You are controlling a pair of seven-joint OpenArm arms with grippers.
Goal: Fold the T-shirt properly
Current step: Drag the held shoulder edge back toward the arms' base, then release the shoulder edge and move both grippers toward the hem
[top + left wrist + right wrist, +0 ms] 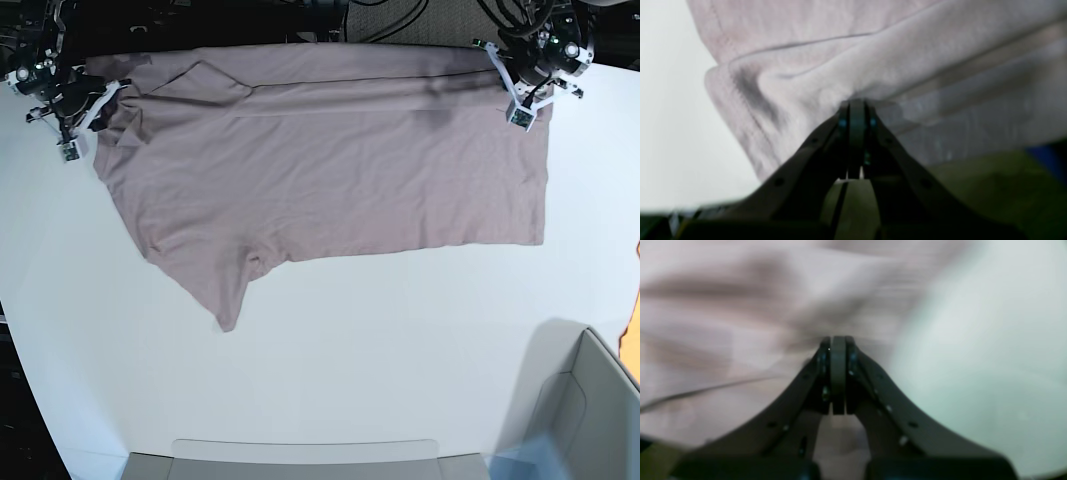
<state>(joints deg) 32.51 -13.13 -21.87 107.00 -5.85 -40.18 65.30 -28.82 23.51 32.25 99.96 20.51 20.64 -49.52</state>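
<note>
T-shirt point(330, 170): spread on table point(400, 370) | left gripper point(857, 103), right gripper point(838, 338): both closed, apparently at its folds

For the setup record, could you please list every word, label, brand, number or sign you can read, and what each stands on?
There are none that can be read in any view.
T-shirt: no print or lettering visible.
Grey bin: no lettering visible.
</note>
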